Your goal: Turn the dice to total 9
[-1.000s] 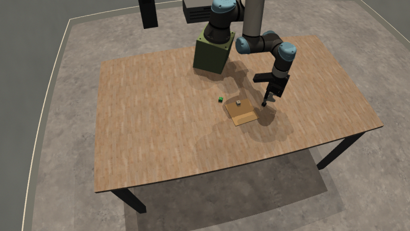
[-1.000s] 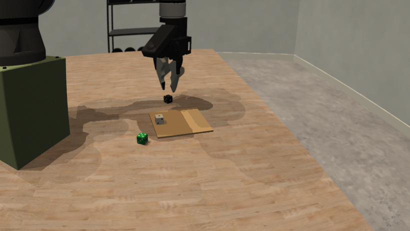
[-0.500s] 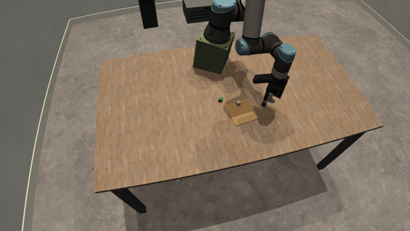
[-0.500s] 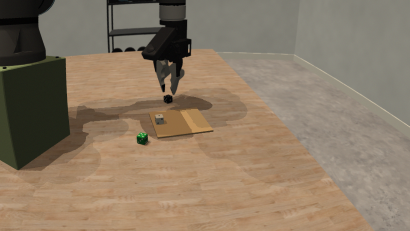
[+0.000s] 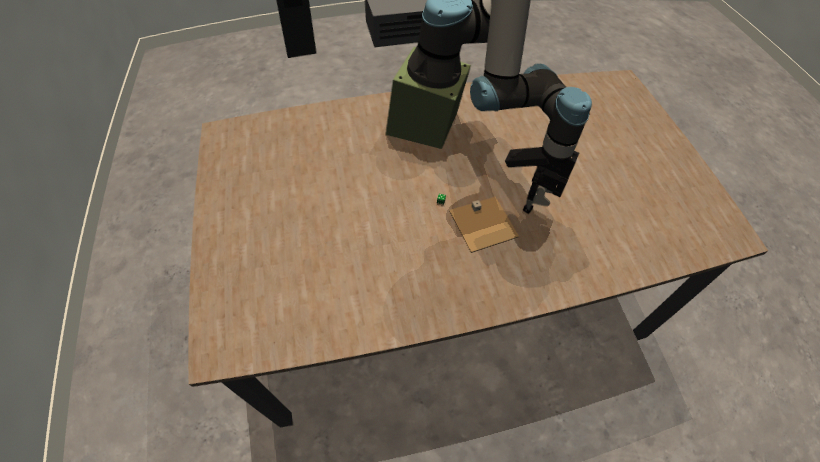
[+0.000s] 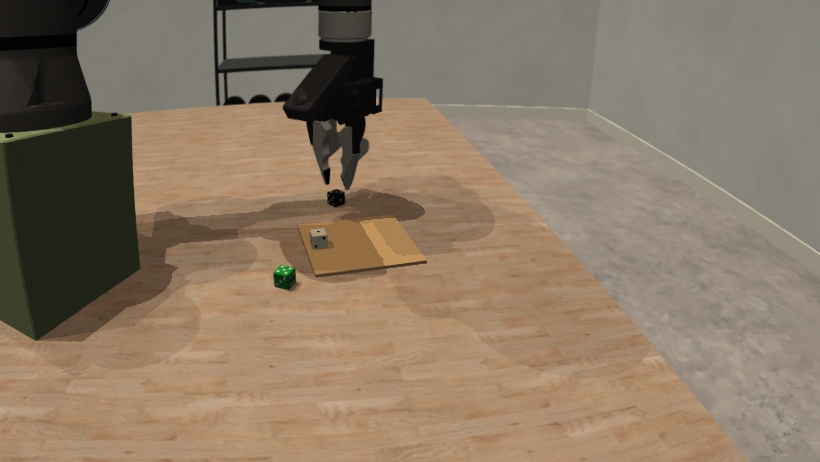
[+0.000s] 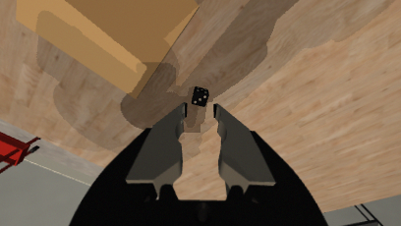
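Top view, mat (image 5: 479, 220) (image 6: 350, 255) (image 7: 133, 29): landmark on the counter (image 5: 315, 258) (image 6: 459, 373) (image 7: 319, 123); white die (image 5: 476, 205) (image 6: 319, 238) on it, near its base-side edge.
Top view, green die (image 5: 441, 199) (image 6: 284, 277): off the mat, just beside it, across from the black die (image 5: 525, 209) (image 6: 335, 198) (image 7: 200, 96).
Exterior view, claw (image 5: 531, 198) (image 6: 337, 179) (image 7: 200, 104): narrow gap, nothing held, tips just above the black die, outside the mat's far edge.
Exterior view, upper faces: white one, green apparently five; black would then need three.
Exterior view, descent: straight down, likely widening slightly first, so neither tip lands on the die.
Wrist view, black die: outside the mat's corner, roughly in line with the gap, slightly skewed; its pips I cannot read surely.
Wrist view, grip: square the pads to opposite faces, close gently, lift before any turn.
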